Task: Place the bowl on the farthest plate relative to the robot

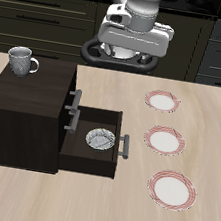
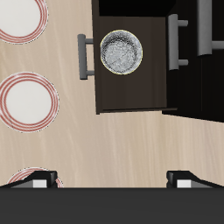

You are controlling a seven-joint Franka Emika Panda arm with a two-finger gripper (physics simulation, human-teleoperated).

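The bowl (image 1: 100, 139) (image 2: 121, 51), small, pale and speckled inside, lies in the open drawer (image 1: 76, 150) of the dark cabinet. Three white plates with pink-red striped rims lie in a row beside the drawer. The farthest plate (image 1: 172, 189) (image 2: 19, 16) is the one nearest the table's front edge. The middle plate (image 1: 164, 140) (image 2: 28, 98) and the back plate (image 1: 165, 101) (image 2: 26, 178) lie behind it. My gripper (image 1: 131, 55) (image 2: 114, 179) hangs open high above the table's back, well clear of the bowl, with nothing between its fingers.
A grey handled mug (image 1: 22, 60) stands on top of the dark cabinet (image 1: 22, 109). The drawer's bar handle (image 1: 125, 145) (image 2: 85, 54) sticks out toward the plates. A second handle (image 1: 76, 99) sits on the closed drawer above.
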